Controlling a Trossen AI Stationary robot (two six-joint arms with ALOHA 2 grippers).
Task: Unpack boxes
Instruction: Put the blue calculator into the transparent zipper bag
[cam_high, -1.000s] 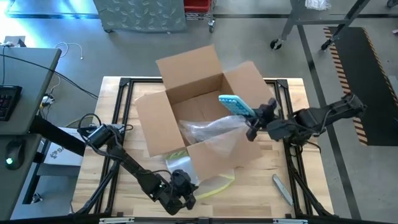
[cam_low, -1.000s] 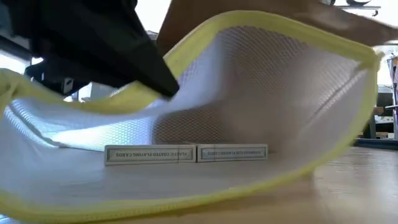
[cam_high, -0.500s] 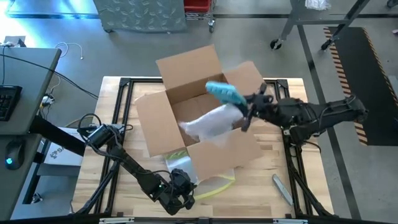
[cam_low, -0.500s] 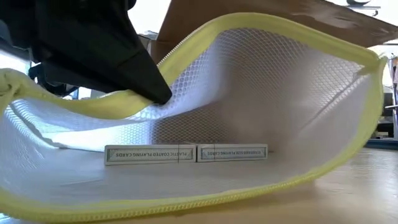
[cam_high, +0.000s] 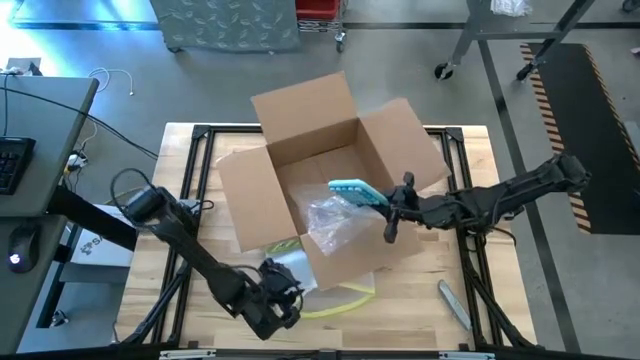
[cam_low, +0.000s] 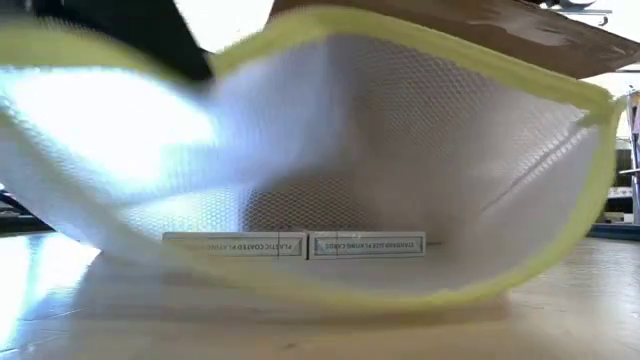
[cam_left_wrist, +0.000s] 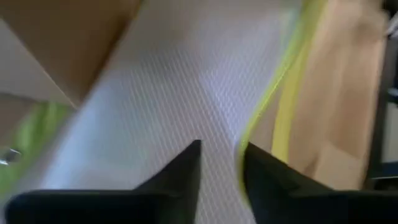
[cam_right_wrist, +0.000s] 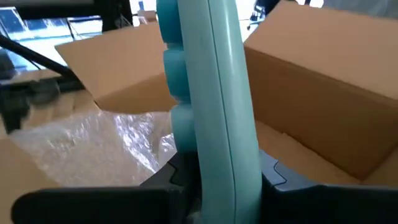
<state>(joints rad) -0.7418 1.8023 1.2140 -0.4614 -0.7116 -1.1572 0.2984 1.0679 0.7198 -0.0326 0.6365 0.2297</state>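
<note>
The open brown box (cam_high: 300, 115) stands in the middle of the table, flaps spread. Over its near right part my right gripper (cam_high: 392, 212) is shut on a long teal thing (cam_high: 352, 191), with crinkly clear film (cam_high: 333, 220) bunched under it on the box's near wall. At the table's near edge a white mesh pouch with a yellow rim (cam_high: 340, 298) lies partly under the box's near flap. My left gripper (cam_high: 286, 297) is at the pouch's left end, fingers apart in the left wrist view (cam_left_wrist: 221, 167), above the pouch's mesh (cam_left_wrist: 161, 106). My left gripper has the pouch's yellow rim (cam_left_wrist: 249, 140) running into the gap beside one finger; whether it touches the rim I cannot tell. My right gripper pinches the teal thing's near end (cam_right_wrist: 214, 177) between its two fingers, coming almost level from the table's right. The thing sticks out ahead of the fingers, in line with them, clear above the box.
Two flat card packs (cam_low: 295, 245) lie inside the pouch. A grey metal tool (cam_high: 452, 303) lies at the near right. Black frame rails (cam_high: 190, 140) border the tabletop. A desk with a keyboard (cam_high: 15, 160) stands off the left side.
My right gripper swung the teal thing up toward the far side, then brought it down and leftward over the box's near wall, the film trailing and bunching below. My left gripper has risen, and the pouch's upper yellow rim has gone up with it.
</note>
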